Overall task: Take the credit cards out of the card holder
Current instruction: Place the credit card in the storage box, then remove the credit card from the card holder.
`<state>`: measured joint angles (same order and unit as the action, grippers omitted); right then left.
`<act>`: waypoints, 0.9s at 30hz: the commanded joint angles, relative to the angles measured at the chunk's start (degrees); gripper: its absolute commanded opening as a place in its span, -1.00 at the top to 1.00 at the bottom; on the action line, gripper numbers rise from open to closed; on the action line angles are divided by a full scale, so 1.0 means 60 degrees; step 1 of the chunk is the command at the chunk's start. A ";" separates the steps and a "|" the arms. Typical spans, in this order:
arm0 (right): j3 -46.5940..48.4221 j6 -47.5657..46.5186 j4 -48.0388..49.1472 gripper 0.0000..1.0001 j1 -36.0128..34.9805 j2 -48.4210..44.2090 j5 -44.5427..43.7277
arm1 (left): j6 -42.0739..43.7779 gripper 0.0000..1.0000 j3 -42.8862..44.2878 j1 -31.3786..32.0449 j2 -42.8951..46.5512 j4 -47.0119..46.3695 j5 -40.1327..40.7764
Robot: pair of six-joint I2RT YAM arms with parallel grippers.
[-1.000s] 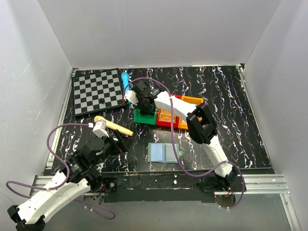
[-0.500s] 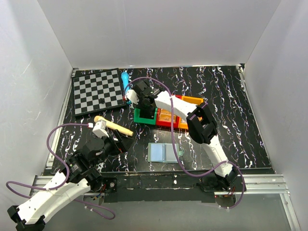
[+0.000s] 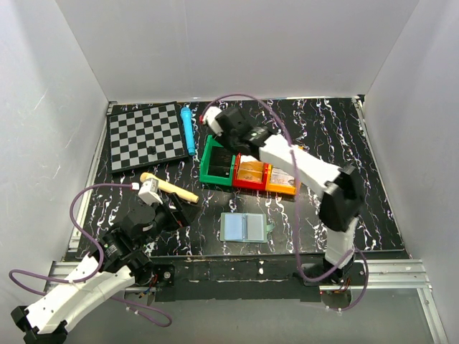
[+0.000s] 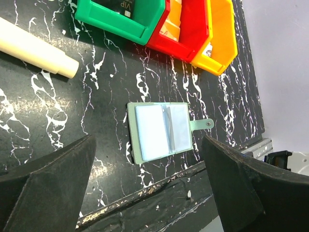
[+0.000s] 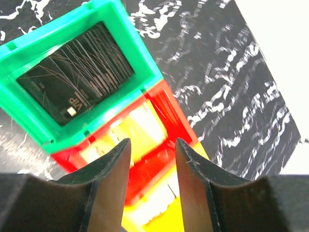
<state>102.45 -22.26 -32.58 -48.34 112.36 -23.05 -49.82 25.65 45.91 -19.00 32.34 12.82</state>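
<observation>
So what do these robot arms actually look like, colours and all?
Both match: the left arm and right arm have smooth white segments joined by chunky black joints, and a thin purple cable loops along each. The left tool and right tool each have two dark, wedge-shaped fingers. I can't make out any markings.

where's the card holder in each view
Top external: the card holder lies open at lower centre, below the green bin.
Left wrist: the card holder is mid-picture, with the green bin at the top edge.
Right wrist: not in it; the green bin fills the upper left.
Shared landmark: the green bin.
</observation>
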 commanded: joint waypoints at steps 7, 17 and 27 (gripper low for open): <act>-0.4644 0.6344 -0.1033 0.06 -0.0132 -0.4978 -0.0360 | 0.0627 -0.77 0.0324 -0.0035 -0.1649 -0.1185 -0.0861; -0.8991 0.9977 -0.1286 -0.62 -0.0058 -0.9077 0.0590 | -0.0016 -0.75 -0.0203 0.0140 -0.3523 -0.3337 -0.2470; -1.0690 1.0610 -0.0180 -0.35 -0.0469 -0.8489 0.1790 | -0.0528 -0.71 0.0296 0.1532 -0.5591 -0.3998 -0.1978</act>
<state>37.21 37.74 -35.40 -51.09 59.02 -14.59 -51.13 25.17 53.08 -51.48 11.73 -0.34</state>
